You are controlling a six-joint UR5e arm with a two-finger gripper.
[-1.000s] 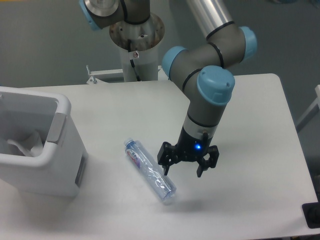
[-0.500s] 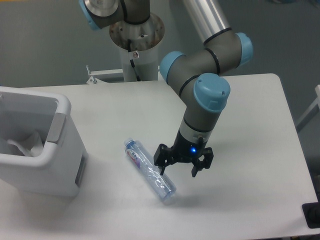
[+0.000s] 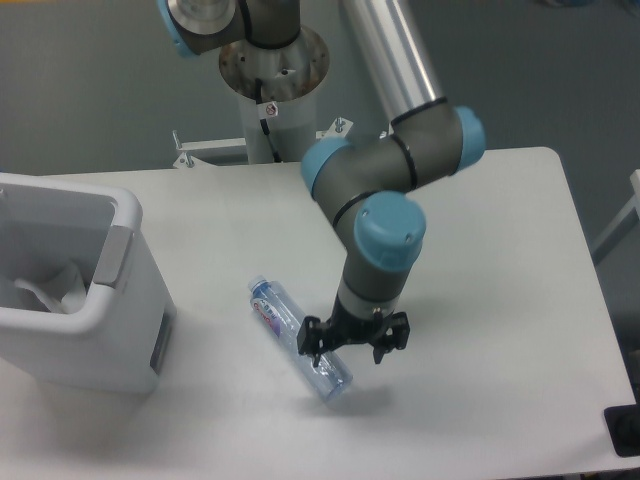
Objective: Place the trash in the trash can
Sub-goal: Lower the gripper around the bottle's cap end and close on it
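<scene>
- The bottle point(image 3: 298, 341) lies flat on the white table point(image 3: 500, 250), a little left of the frame's centre and in its lower half.
- It runs diagonally: the blue cap points to the upper left, the base to the lower right. The red-blue label sits near the cap end.
- The gripper point(image 3: 350, 345) hangs from the arm point(image 3: 385, 215) over the lower-right part of the bottle, fingers pointing down.
- The two fingers are spread apart with a clear gap between them; nothing is held. The left one in the frame overlaps the bottle's body, the right one stands over bare table just beside it. The right one does not touch the bottle; whether the left one does cannot be told.
- The bin point(image 3: 85, 300) stands at the left edge of the frame, well apart from the bottle, with grey panels on the side that faces the bottle.
- Its top is open, and a crumpled whitish, translucent item, likely the cup point(image 3: 45, 285), lies inside.
- The arm's grey links and blue joint caps rise from the gripper to the top of the frame, where its base point(image 3: 270, 60) stands behind the table's far edge.
</scene>
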